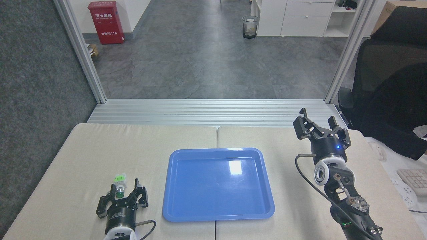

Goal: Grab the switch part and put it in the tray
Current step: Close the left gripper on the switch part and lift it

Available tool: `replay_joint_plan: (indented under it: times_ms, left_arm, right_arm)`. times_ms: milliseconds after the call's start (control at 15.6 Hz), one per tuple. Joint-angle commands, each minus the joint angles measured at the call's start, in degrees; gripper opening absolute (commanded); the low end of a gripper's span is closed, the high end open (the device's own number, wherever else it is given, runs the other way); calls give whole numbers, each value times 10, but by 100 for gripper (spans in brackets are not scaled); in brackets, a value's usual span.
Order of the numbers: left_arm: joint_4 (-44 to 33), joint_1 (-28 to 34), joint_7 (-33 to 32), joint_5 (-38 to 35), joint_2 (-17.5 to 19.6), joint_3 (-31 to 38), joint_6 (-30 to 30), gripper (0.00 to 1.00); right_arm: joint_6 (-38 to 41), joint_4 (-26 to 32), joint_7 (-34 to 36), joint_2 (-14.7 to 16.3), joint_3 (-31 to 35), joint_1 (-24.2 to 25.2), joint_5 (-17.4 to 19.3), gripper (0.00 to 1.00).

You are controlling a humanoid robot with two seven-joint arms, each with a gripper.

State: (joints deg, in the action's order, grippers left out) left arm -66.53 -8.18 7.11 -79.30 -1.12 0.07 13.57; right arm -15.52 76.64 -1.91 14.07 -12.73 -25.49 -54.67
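The switch part (119,184) lies on the table (83,156) near its front left, a small stubby piece with a whitish translucent body, a bright green block at its far end and a dark green round cap at the near end, a thin silver collar just behind the cap. It rests lengthwise, pointing away from the robot, and sits outside the tray (218,216), which is a little way to its right.

The left gripper (122,196) hovers right at the near end of the part, its black skeletal fingers partly closed, one on either side of the cap; I see no clamping contact with the part. Below the fingers is a dark cylindrical wrist with a white ring and a black cable curling out to the right.

The tray is a large shallow rectangle of glossy blue plastic with rounded corners and a raised rim, a bright patch of reflected light on its floor. It straddles the seam between the two beige cloth-like table pads, whose surface looks matte and finely woven.

The right gripper (320,128) is held up well apart from the tray, over the table's far right, its angular black fingers splayed and holding nothing; a small blue light glows on its round dark body, and a black cable loops beside the arm
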Motion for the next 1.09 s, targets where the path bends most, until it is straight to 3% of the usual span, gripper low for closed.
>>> replay_joint_plan:
  times_ms: [0, 193, 257, 450, 835, 899, 1028]
  left_arm:
    - [49, -6, -9, -4, -9, -9, 0, 44]
    - [29, -11, -22, -2, 1, -9, 0, 13]
    - [17, -11, -34, -1, 5, -9, 0, 7]
    - [-38, -11, -49, 2, 12, -6, 0, 6]
    - [-232, -18, -116, 5, 3, -9, -2, 6]
    - [-259, -14, -118, 5, -4, -17, -8, 6]
    - [-284, 8, -117, -3, -41, -95, -5, 4]
  right_arm:
    - [1, 0, 0, 0, 0, 0, 0, 100]
    - [0, 0, 0, 0, 0, 0, 0, 100]
    - [0, 0, 0, 0, 1, 0, 0, 100]
    - [1, 0, 0, 0, 0, 0, 0, 100]
    - [0, 0, 0, 0, 0, 0, 0, 100]
    - [1, 0, 0, 0, 0, 0, 0, 100]
    - [0, 0, 0, 0, 0, 0, 0, 100]
